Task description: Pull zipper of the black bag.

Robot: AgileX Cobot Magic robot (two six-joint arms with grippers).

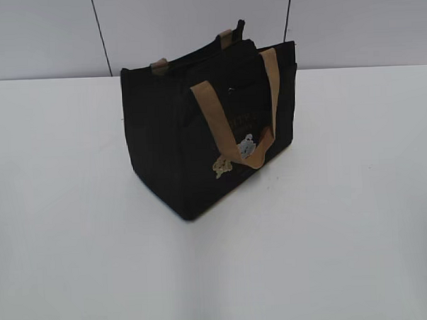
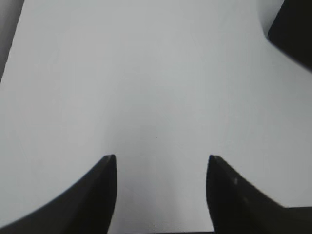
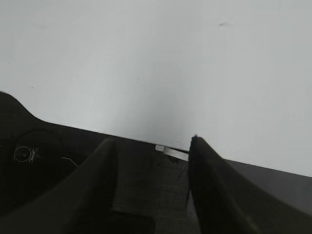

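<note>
We see one black bag [image 1: 191,143] standing upright on the white table [image 1: 75,230], a little toward the far side and near the middle, turned so one corner faces us; broad bare table lies open to its left, right and near side, while the far table edge runs just behind it against a pale wall [image 1: 38,33]; it is boxy, with two tan handles [image 1: 219,124] and two small bear patches [image 1: 234,155] low on the front; we cannot make out the zipper along its top; the left gripper [image 2: 161,158] hangs with its jaws spread over bare table, a corner of the bag at the far right; the right gripper [image 3: 151,141] is likewise parted, holding nothing, above dark equipment at the table's edge.
</note>
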